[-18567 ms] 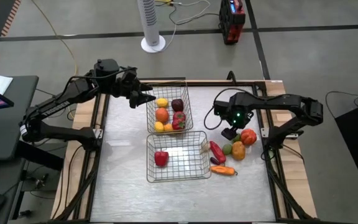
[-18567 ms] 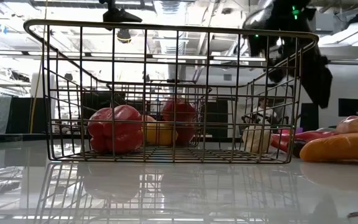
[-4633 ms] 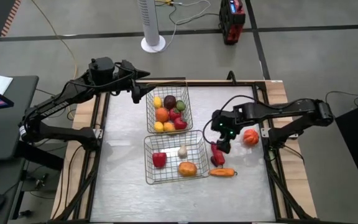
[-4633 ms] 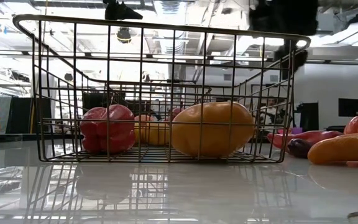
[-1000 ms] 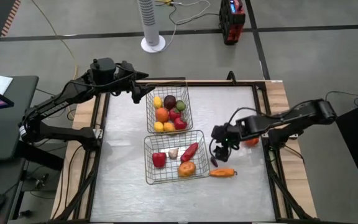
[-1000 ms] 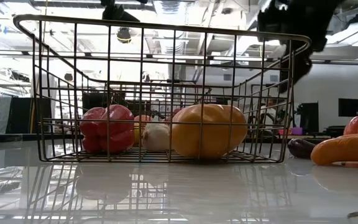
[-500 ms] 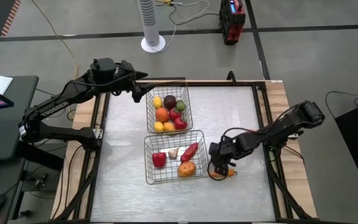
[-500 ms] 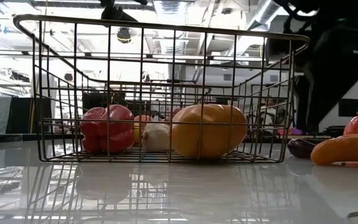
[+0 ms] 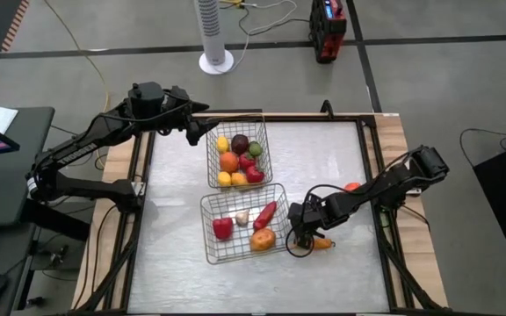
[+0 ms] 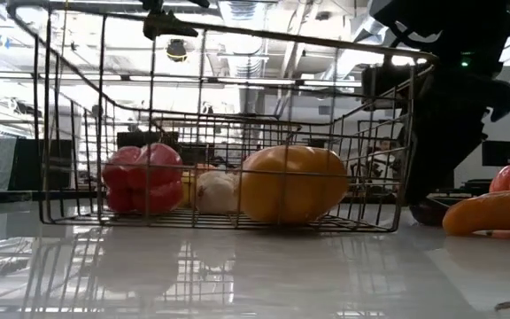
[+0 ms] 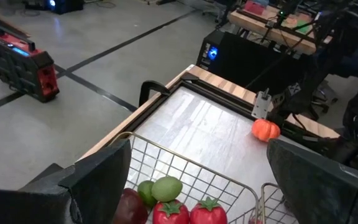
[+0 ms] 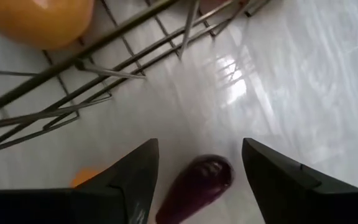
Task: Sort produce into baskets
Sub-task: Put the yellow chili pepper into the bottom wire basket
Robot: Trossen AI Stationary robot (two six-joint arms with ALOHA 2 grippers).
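My right gripper [image 9: 299, 237] is open and low at the table, just right of the near wire basket [image 9: 207, 230]. Its fingers stand on either side of a dark purple eggplant [image 12: 197, 183] that lies on the table, also seen in the low view [image 10: 428, 211]. I cannot tell whether the gripper touches the basket. An orange carrot [image 9: 322, 243] lies beside it. The near basket holds a red pepper [image 9: 222, 228], a white bulb, a red chili [image 9: 266, 213] and an orange piece [image 9: 262, 239]. My left gripper [image 9: 198, 132] is open, above the far basket [image 9: 265, 140].
The far basket holds yellow, orange, dark purple, red and green pieces [image 9: 238, 156]. An orange-red round [image 9: 351, 187] lies on the table by the right edge, also seen in the left wrist view [image 11: 265, 129]. Bare table lies left of the baskets and at the far right.
My right gripper has gone down and toward the table's near-left, from beside the orange-red round to the eggplant at the near basket's right side. The near basket has shifted a little toward the table's left and turned slightly.
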